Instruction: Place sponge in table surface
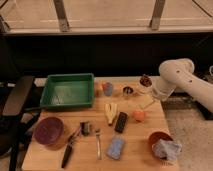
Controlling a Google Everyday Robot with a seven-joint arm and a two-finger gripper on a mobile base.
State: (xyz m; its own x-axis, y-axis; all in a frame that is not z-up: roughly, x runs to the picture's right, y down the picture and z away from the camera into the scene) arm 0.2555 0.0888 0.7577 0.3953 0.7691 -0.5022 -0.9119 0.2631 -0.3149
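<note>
A blue-grey rectangular sponge (116, 148) lies flat on the wooden table (140, 137) near its front edge, right of a fork. My white arm reaches in from the right and bends down over the table's back right part. My gripper (147, 100) is at the arm's lower end, well above the table, well behind and to the right of the sponge. A pale yellowish piece (146, 104) shows below the gripper; I cannot tell whether it is held.
A green tray (67, 91) stands back left and a maroon bowl (48, 130) front left. A banana (111, 112), a black bar (120, 122), an orange (139, 115), small cups (107, 88), a fork (98, 142) and a red bowl with a cloth (161, 145) are around.
</note>
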